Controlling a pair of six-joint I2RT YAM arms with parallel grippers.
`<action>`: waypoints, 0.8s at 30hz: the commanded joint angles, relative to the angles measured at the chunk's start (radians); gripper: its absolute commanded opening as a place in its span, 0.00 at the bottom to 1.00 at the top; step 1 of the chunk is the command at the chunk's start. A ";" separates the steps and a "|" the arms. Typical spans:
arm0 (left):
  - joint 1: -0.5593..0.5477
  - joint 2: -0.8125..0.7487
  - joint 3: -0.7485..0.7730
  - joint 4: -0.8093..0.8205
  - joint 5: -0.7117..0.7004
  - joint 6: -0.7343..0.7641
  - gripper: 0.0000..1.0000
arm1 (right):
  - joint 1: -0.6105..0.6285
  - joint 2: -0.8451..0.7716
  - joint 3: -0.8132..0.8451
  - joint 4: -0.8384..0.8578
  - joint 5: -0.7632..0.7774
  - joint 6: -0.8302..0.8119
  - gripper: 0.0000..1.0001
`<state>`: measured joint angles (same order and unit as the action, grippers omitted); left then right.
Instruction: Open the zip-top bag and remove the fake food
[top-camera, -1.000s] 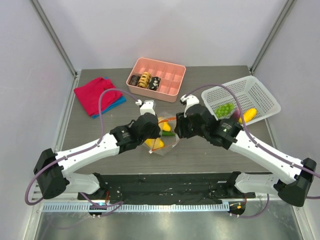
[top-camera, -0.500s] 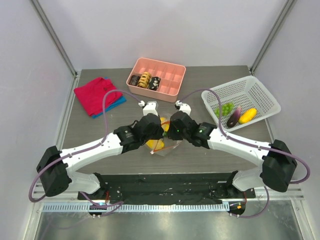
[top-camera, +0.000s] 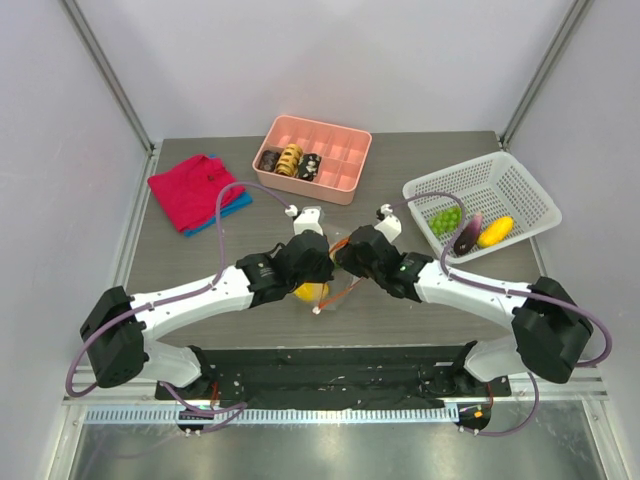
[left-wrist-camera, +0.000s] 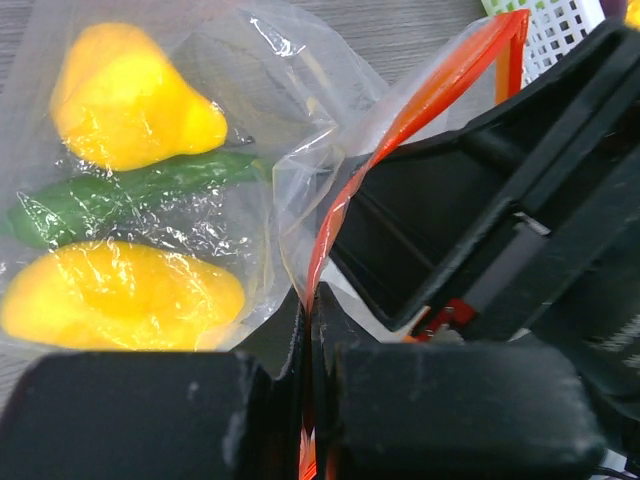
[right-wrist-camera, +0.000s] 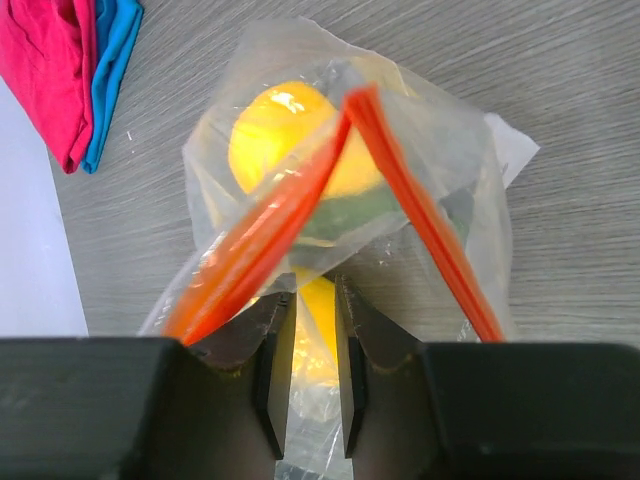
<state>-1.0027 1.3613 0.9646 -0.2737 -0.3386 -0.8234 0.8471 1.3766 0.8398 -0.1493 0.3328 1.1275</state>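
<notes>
Zip-top bag (right-wrist-camera: 440, 130) with yellow, green fake food (left-wrist-camera: 130, 100), left claw (left-wrist-camera: 310, 330) pinching it, right claw (right-wrist-camera: 303, 340), grip unclear

Robot lab test cell, not a home: left arm (top-camera: 200, 300) & right arm (top-camera: 470, 295) bolted to black base plate (top-camera: 330, 365) at grey table (top-camera: 200, 260) edge; plain white panels w/ metal frame posts (top-camera: 108, 75); cable duct (top-camera: 300, 412); staged props, e.g. pink tray (top-camera: 300, 186), white basket (top-camera: 520, 185).

Clear zip-top bag (right-wrist-camera: 470, 170), orange-red zipper strip (right-wrist-camera: 420, 210), yellow and green fake food (right-wrist-camera: 285, 135)
</notes>
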 joint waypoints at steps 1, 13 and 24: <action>-0.010 -0.014 0.029 0.048 0.009 -0.013 0.00 | -0.002 0.018 -0.059 0.204 0.077 0.017 0.28; -0.010 0.022 0.052 0.036 -0.004 0.012 0.00 | -0.003 0.139 -0.142 0.393 -0.044 -0.166 0.39; -0.010 0.035 0.043 0.027 -0.014 0.017 0.00 | -0.009 0.225 -0.214 0.618 -0.271 -0.489 0.59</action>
<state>-1.0077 1.3888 0.9829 -0.2813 -0.3401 -0.8120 0.8394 1.5887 0.6655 0.2878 0.1287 0.8406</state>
